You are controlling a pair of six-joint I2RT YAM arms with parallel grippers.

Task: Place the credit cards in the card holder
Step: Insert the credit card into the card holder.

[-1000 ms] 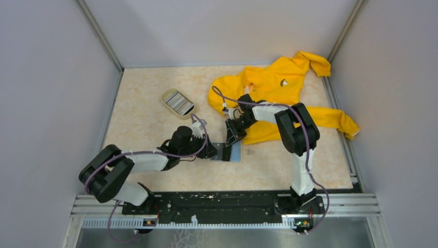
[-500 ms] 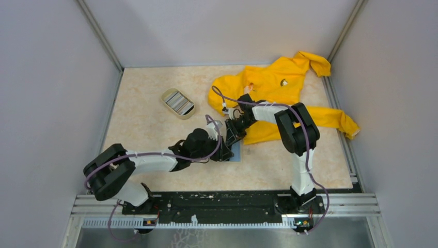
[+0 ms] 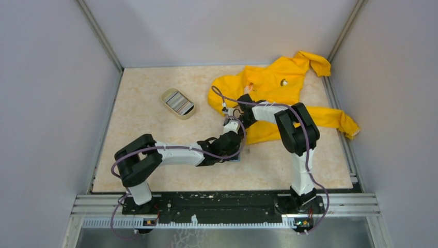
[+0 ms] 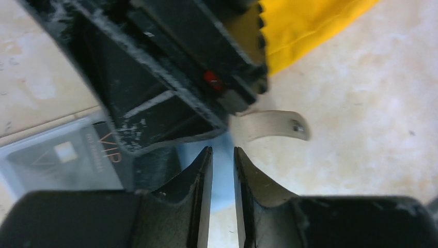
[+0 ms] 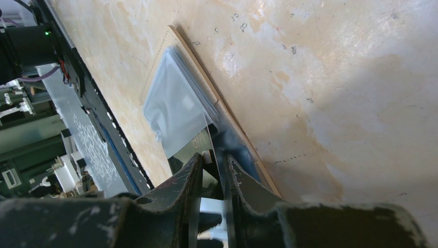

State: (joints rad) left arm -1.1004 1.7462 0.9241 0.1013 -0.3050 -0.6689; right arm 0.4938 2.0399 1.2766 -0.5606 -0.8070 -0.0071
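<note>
Dark grey thin plastic credit card (image 5: 200, 143) lay partly inside the clear pocket of the flat tan card holder (image 5: 178, 98) on the desk (image 3: 155, 129); right hand (image 5: 212, 164) was slightly open at the card's outer edge. Left hand (image 4: 222, 168) was over the holder's light blue part, fingers almost together; could not tell if gripping. Card judged light, stiff, slick: hold by the short edge.

The left gripper (image 4: 222, 151) and right gripper (image 5: 213, 156) crowd together, hiding most of the card holder (image 3: 240, 156) from above; whether either grips anything, I can't tell.
</note>
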